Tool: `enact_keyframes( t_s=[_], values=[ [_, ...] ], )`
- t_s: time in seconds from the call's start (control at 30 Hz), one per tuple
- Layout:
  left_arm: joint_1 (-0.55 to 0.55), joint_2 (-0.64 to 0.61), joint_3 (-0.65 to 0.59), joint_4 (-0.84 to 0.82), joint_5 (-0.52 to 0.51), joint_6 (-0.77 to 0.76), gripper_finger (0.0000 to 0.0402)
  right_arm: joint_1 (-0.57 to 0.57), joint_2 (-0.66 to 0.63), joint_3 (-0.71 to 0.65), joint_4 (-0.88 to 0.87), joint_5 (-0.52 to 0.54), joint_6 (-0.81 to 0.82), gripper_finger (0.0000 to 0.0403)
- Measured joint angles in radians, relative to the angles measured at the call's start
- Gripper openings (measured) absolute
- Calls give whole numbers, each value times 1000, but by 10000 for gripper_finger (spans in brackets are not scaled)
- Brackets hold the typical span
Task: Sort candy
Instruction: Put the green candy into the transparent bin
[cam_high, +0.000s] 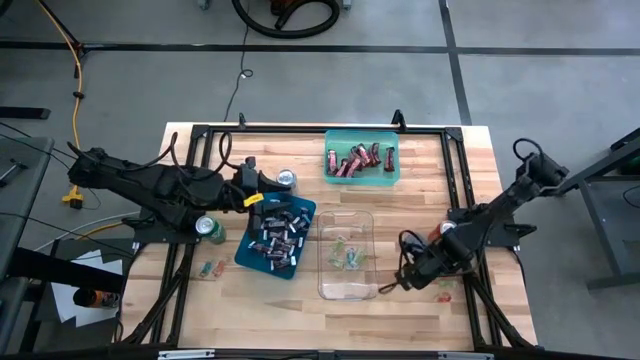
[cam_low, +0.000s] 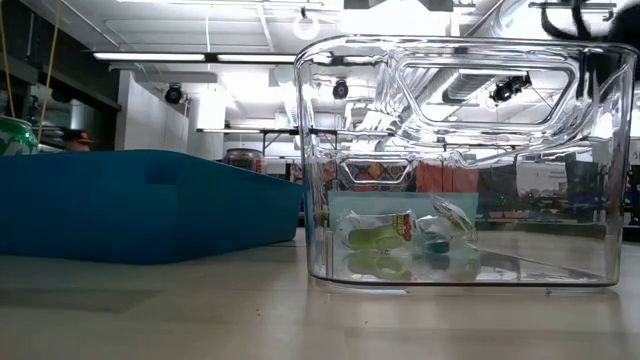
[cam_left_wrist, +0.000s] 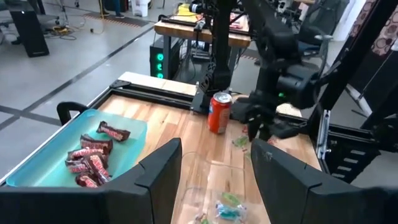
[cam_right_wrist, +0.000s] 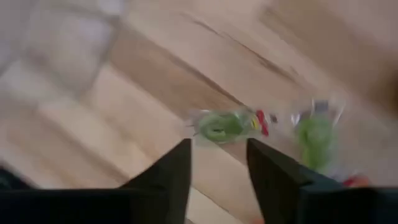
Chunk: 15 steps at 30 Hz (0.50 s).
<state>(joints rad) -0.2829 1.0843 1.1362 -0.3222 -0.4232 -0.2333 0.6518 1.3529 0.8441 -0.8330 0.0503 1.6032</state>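
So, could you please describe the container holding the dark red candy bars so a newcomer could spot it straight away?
Start in the high view at the wooden table and look along its far edge, near the middle. There sits a light green tray holding the dark red bars. Its neighbours differ: the dark blue tray holds brown-black bars, and the clear bin holds green pieces.

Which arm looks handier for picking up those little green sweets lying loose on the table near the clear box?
The right. Its open right gripper hangs just over a green sweet beside the clear box; the left gripper is by the blue tray.
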Motion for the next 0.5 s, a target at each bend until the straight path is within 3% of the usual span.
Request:
enact_keyframes(
  t_s=[0.1,0.2,0.37,0.5],
  values=[
    [0,0,0,1,0,-1,181,13,-1,-88,111,-37,247,186],
    [0,0,0,1,1,-1,181,31,-1,-152,183,-40,415,201],
    [0,0,0,1,2,-1,181,61,-1,-197,205,35,580,203],
    [0,0,0,-2,2,-1,181,64,1,-209,202,57,622,204]
  ],
)
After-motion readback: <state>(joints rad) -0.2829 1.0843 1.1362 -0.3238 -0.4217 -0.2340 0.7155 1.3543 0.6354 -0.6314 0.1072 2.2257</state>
